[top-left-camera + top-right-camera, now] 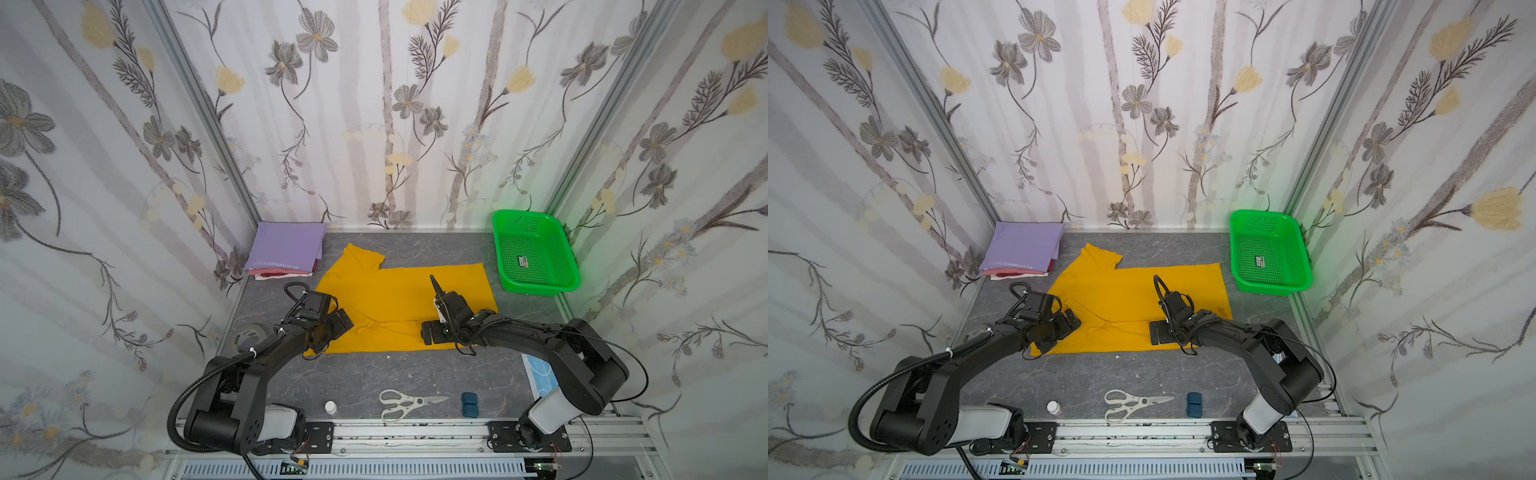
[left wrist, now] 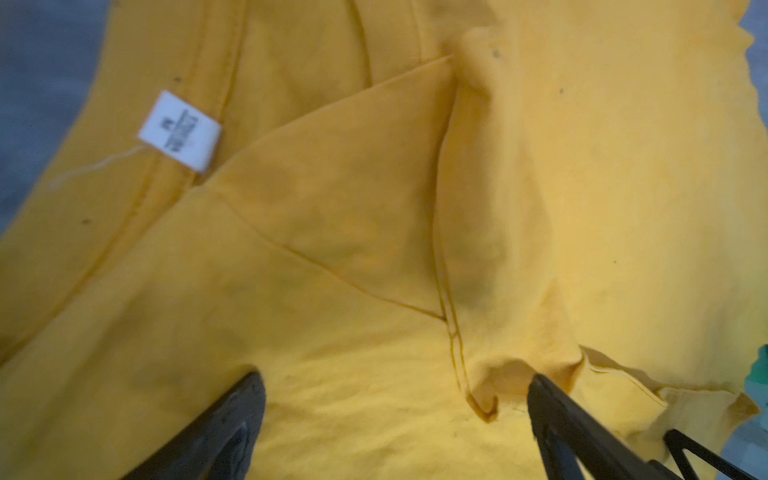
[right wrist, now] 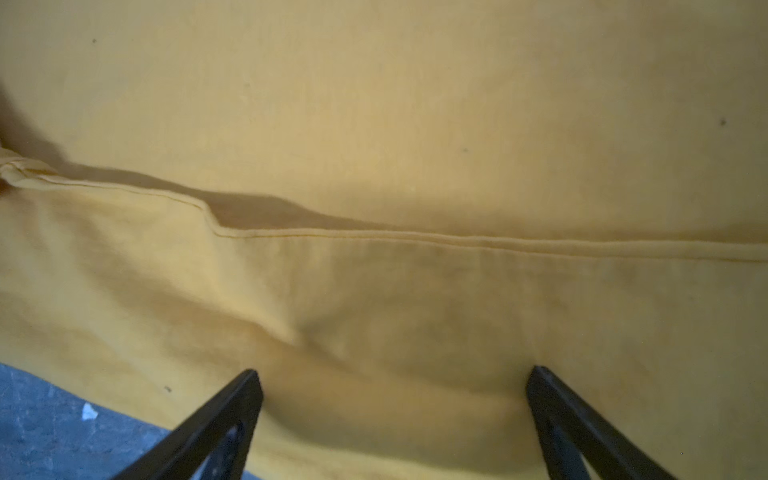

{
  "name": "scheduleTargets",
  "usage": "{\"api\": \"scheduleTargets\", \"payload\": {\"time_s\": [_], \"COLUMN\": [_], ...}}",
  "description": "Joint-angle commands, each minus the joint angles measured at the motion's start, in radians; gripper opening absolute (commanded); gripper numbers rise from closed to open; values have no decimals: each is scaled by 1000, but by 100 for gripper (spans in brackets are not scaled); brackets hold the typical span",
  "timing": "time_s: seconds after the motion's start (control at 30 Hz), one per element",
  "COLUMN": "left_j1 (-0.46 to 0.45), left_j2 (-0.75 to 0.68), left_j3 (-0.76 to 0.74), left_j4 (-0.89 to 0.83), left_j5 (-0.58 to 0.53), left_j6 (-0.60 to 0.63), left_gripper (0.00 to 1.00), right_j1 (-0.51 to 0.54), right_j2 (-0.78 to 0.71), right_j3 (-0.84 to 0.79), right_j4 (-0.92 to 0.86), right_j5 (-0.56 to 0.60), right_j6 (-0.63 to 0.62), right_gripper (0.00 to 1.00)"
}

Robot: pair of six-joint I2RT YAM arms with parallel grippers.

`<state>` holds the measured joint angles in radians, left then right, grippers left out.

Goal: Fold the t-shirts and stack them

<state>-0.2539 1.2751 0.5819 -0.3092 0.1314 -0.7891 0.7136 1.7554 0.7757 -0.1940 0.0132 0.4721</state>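
At the back left corner of the worktop (image 1: 365, 374) sits a folded stack, a lavender t-shirt (image 1: 286, 247) on top with red and white layers (image 1: 284, 273) showing beneath it. Just right of the stack and nearer the front, the left jaws stand wide apart over the neck end of the yellow t-shirt (image 1: 399, 295), holding nothing. In the left wrist view their tips lie close to a rumpled fold, not far from the white neck tag (image 2: 179, 131) — whether they press the cloth cannot be told. The yellow t-shirt lies spread across the middle of the worktop, one sleeve (image 1: 363, 255) pointing toward the back and its near side folded over onto itself. Over that folded strip the right jaws also stand wide apart and empty — a stitched edge (image 3: 457, 239) runs across just beyond their tips. Further right, in the back corner, stands a green basket (image 1: 536, 288), apart from the shirt.
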Motion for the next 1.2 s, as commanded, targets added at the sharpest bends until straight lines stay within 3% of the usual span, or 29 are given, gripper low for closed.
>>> {"api": "scheduleTargets", "payload": {"time_s": [0.0,0.13,0.23,0.37,0.5,0.67,0.8,1.0,1.17], "left_j1": [-12,-10,11,32,34,44,47,53,50], "left_j2": [-160,-272,-196,38,288,720,931,906,724], "left_j3": [-44,82,247,461,632,999,1162,989,670], "left_j4": [-181,-274,-266,-148,4,17,11,48,47], "left_j5": [-74,-48,-13,55,86,259,272,179,59], "left_j6": [-59,20,99,161,213,290,245,209,155], "left_gripper": [100,100,100,100,100,99,97,99,100], "right_j1": [52,116,53,-143,-274,-327,-327,-330,-343], "right_j2": [-35,-177,-235,-175,-58,-11,-42,-115,-112], "right_j3": [-53,36,139,268,335,328,298,258,293], "right_j4": [-186,-330,-381,-348,-293,-246,-238,-239,-266], "right_j5": [-146,-89,-5,3,7,27,19,27,39], "right_j6": [93,111,78,-34,-69,-63,-55,-41,-62], "right_gripper": [100,100,100,100,100,100,100,100,100]}}
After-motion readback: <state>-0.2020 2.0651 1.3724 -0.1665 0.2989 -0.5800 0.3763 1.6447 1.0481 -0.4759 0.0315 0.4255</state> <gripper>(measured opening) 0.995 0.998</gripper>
